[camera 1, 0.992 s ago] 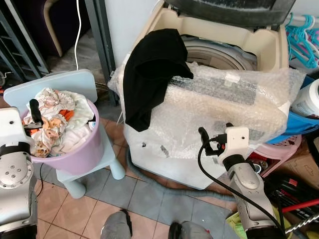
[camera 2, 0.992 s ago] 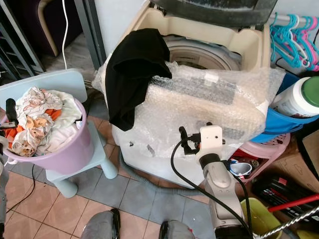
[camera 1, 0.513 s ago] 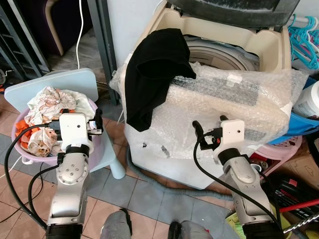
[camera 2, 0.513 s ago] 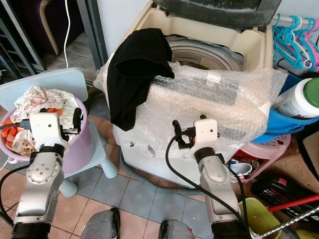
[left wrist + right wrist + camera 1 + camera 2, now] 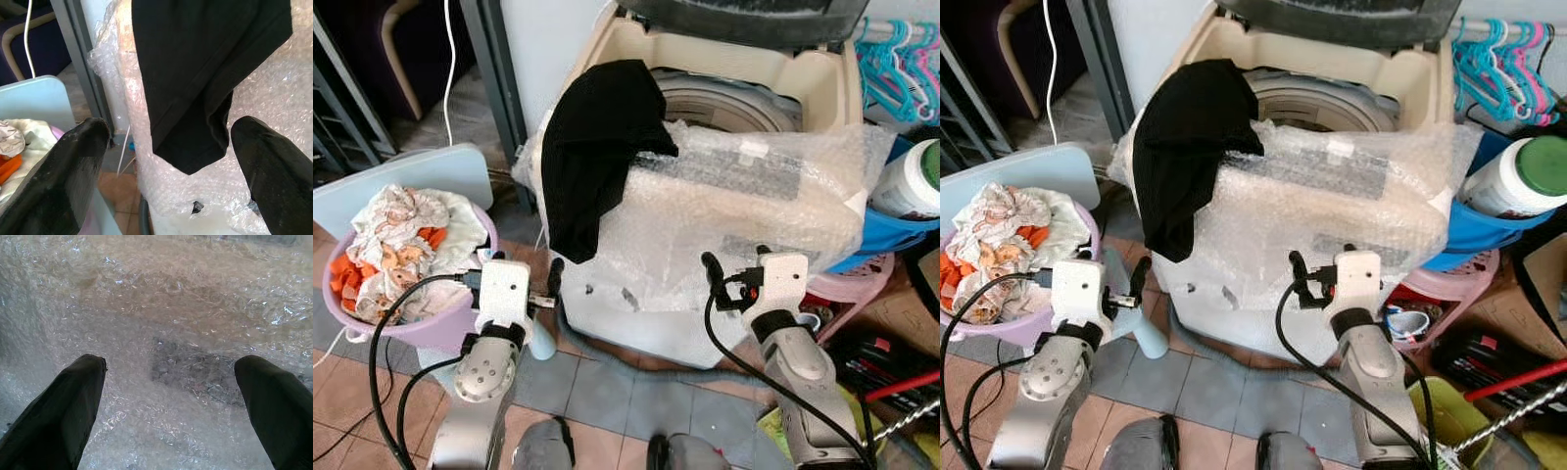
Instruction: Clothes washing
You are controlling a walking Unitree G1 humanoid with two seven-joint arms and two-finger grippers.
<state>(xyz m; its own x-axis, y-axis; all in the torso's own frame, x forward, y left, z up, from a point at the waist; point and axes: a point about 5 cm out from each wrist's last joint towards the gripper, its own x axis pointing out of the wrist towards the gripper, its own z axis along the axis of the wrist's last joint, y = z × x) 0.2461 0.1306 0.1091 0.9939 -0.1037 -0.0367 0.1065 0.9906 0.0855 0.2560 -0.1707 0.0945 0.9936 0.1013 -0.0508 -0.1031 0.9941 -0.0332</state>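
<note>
A black garment (image 5: 602,147) hangs over the front left corner of the top-loading washing machine (image 5: 803,69), whose lid stands up and whose drum (image 5: 724,103) is exposed. Bubble wrap (image 5: 754,206) covers the washer's front. My left gripper (image 5: 553,286) is open and holds nothing, low beside the washer's left front; in the left wrist view the garment's hem (image 5: 195,98) hangs just beyond its fingers (image 5: 73,181). My right gripper (image 5: 717,282) is open against the bubble wrap (image 5: 171,333). A purple basin (image 5: 431,328) piled with patterned clothes (image 5: 396,250) stands at the left.
The basin rests on a light blue stool (image 5: 401,181). At the right are turquoise hangers (image 5: 901,59), a white jar (image 5: 911,181) in a blue bin (image 5: 891,240) and a pink basket (image 5: 862,294). A grey hose (image 5: 636,348) lies on the tiled floor. A metal post (image 5: 499,88) stands behind.
My left arm has swung from the basin rightward to the washer's left front, under the black garment. The right gripper has barely moved. The camera has shifted slightly.
</note>
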